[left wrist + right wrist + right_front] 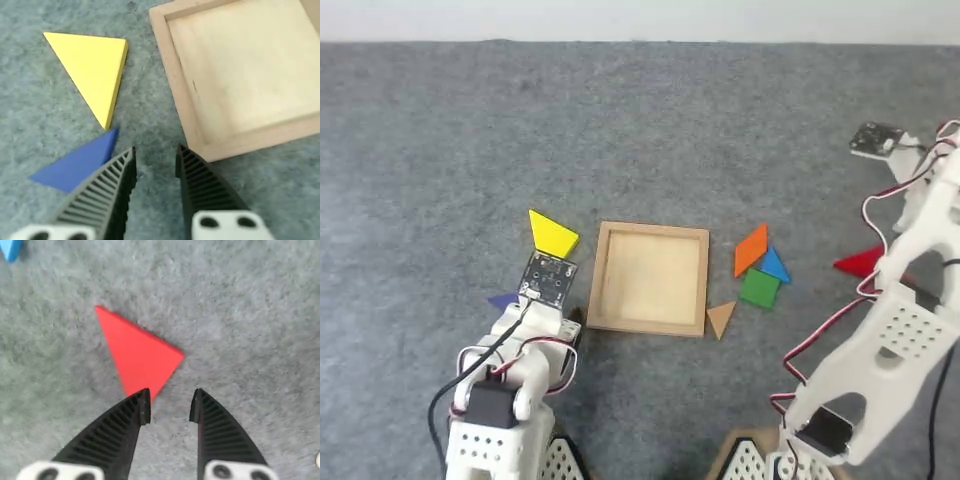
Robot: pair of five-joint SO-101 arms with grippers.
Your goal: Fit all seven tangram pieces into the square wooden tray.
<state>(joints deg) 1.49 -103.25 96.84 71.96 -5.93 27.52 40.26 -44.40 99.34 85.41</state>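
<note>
- Grey felt-like cloth [640, 120] covered the whole table.
- Left arm [510, 380] reached up from the near edge, wrist just off the tray's near left corner. The left gripper [156, 149] pointed down at the cloth, fingers spread apart, one tip right by the dark blue triangle [75, 162].
- Right arm [890, 340] stretched up the right side. The right gripper [171, 391] hung over the red triangle [137, 355], fingers apart, one tip at its corner.
- Yellow triangle [92, 65] lay flat just left of the tray, almost touching the dark blue one.
- Orange parallelogram [751, 248], light blue triangle [775, 265] and green square [760, 288] clustered right of the tray, with a tan triangle [720, 318] by its near right corner.
- Square wooden tray [650, 323] sat mid-table, and all seven pieces lay outside it.
</note>
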